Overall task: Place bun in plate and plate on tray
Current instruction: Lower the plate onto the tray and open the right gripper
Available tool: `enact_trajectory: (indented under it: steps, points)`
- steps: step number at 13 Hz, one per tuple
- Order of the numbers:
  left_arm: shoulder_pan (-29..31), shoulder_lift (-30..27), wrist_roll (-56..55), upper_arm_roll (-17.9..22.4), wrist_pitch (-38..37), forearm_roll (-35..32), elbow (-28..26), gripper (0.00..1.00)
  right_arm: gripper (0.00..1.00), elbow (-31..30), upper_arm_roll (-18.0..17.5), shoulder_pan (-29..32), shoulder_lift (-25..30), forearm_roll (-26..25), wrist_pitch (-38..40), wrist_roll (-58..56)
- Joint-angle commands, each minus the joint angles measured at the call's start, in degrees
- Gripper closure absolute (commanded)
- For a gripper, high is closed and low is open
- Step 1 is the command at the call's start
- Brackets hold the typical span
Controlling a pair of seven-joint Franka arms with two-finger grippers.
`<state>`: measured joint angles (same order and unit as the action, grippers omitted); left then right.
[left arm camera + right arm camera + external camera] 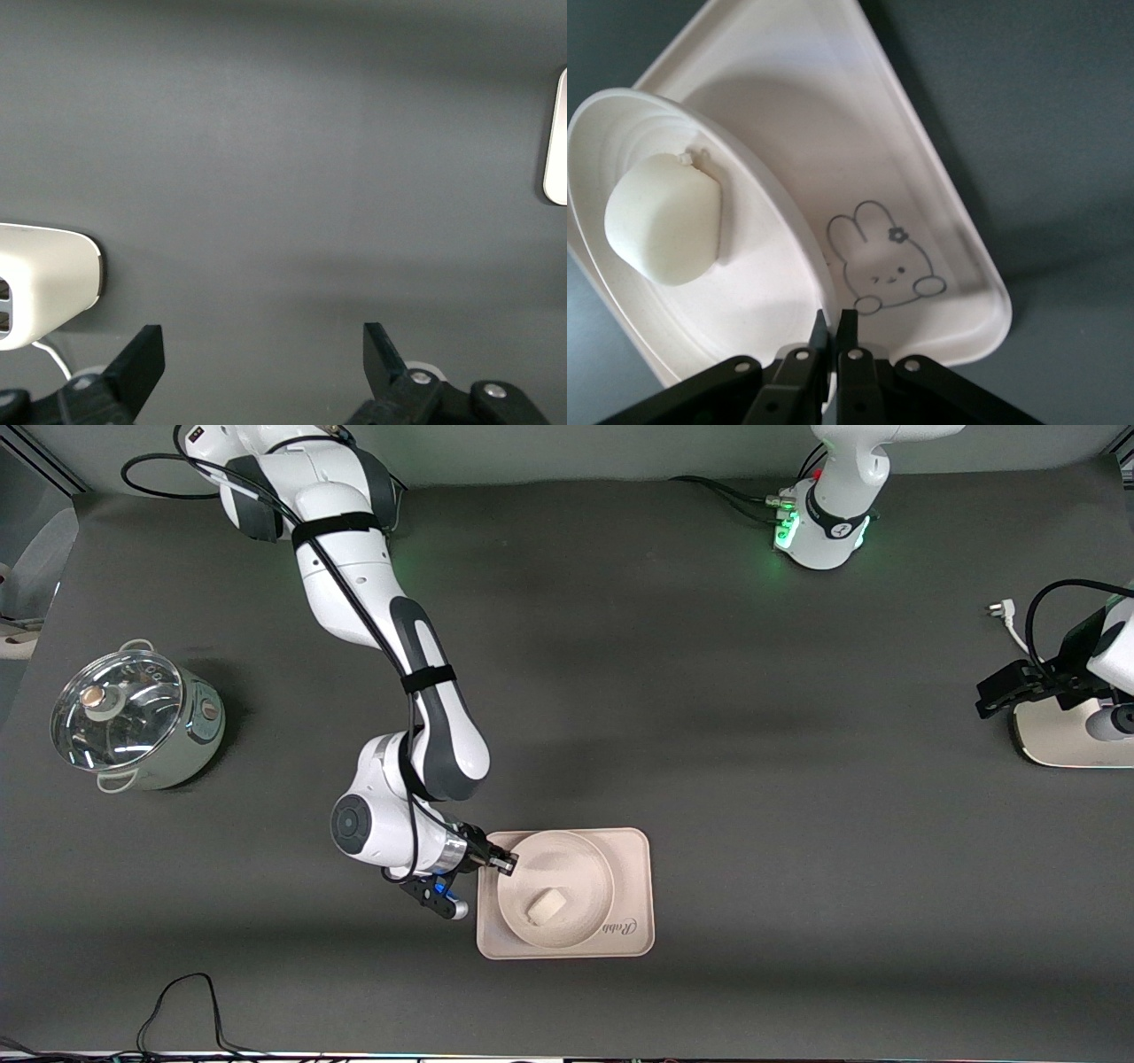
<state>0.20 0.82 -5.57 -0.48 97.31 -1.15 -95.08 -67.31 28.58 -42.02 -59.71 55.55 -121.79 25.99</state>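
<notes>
The white bun lies in the round cream plate. The plate is over the rectangular tray, within its outline. My right gripper is shut on the plate's rim at the side toward the right arm's end. In the right wrist view its fingertips pinch the rim, with the bun in the plate and the tray with its animal drawing beneath. My left gripper waits open and empty over the table at the left arm's end, as the left wrist view shows.
A steel pot with a glass lid stands at the right arm's end. A white device and a white plug with cable lie at the left arm's end. Black cables run along the table's near edge.
</notes>
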Motion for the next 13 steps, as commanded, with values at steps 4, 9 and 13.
enact_trajectory:
  steps: [4,9,13]
  points:
    - [-0.2,-1.7,-0.1,0.1,1.0,-0.3,-1.8,0.00,0.65,2.6,-2.2,1.2,-2.3,1.6,-2.5,1.3]
    - [0.0,-1.6,0.1,0.2,1.0,-0.3,-1.8,0.00,0.00,2.7,-1.9,1.3,-0.3,0.8,-2.0,0.8]
    - [0.1,-1.5,0.2,0.2,1.4,0.2,-2.0,0.00,0.00,2.2,-1.5,2.1,6.5,-11.6,2.8,0.5]
